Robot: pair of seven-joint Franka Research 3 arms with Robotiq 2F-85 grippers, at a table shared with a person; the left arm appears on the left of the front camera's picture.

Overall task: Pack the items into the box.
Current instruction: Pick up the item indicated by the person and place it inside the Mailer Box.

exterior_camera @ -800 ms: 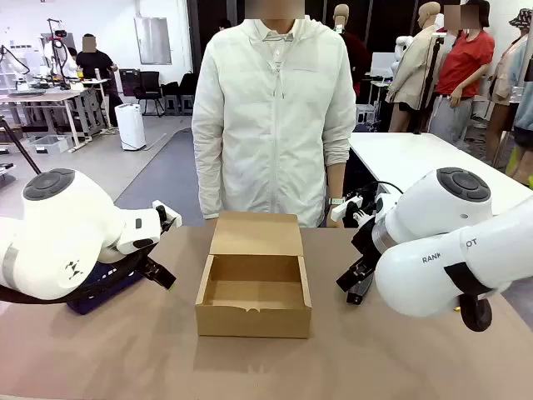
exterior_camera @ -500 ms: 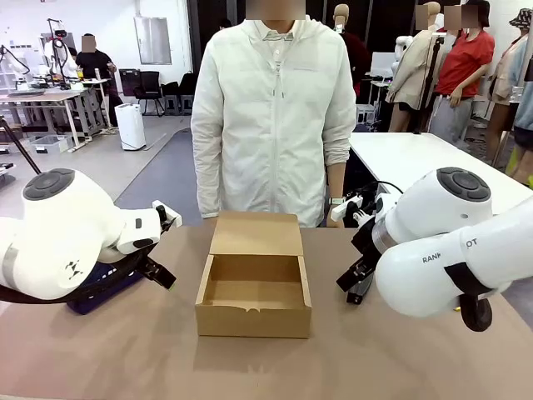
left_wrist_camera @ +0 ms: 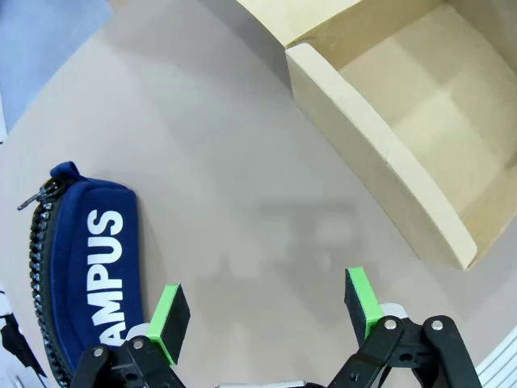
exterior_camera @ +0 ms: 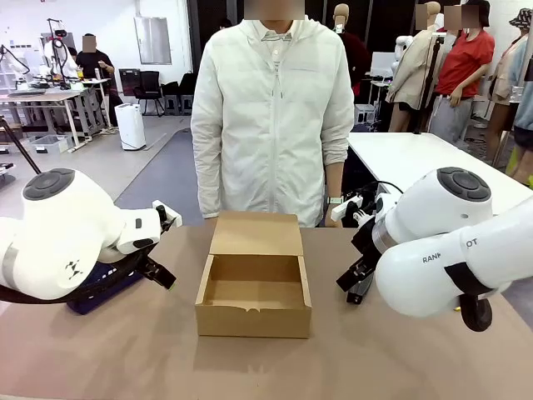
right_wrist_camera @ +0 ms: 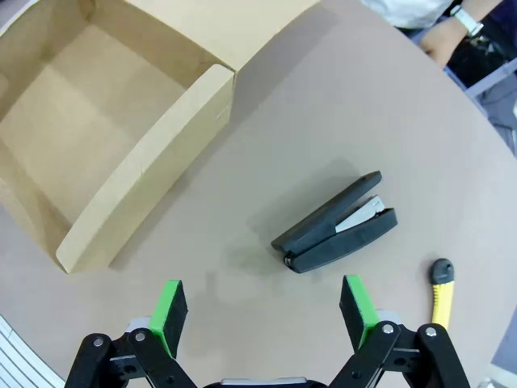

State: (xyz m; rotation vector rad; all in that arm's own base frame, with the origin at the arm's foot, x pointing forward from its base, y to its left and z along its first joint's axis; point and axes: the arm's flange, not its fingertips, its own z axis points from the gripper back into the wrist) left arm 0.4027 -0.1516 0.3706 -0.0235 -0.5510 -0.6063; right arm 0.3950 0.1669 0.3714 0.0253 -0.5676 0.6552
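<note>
Left claw (left_wrist_camera: 265, 305): gaped wide, empty; pencil case (left_wrist_camera: 85, 275) lay close at one side.
Right claw (right_wrist_camera: 263, 309): gaped wide, empty; stapler (right_wrist_camera: 335, 225) lay just ahead.
Box (left_wrist_camera: 380, 153): open, ahead of both.

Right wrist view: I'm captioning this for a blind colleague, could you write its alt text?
The open right gripper hovers above a tan table, a black stapler lying just beyond its green-padded fingers. An open cardboard box sits at upper left; a yellow-and-black utility knife lies at the lower right.
</note>
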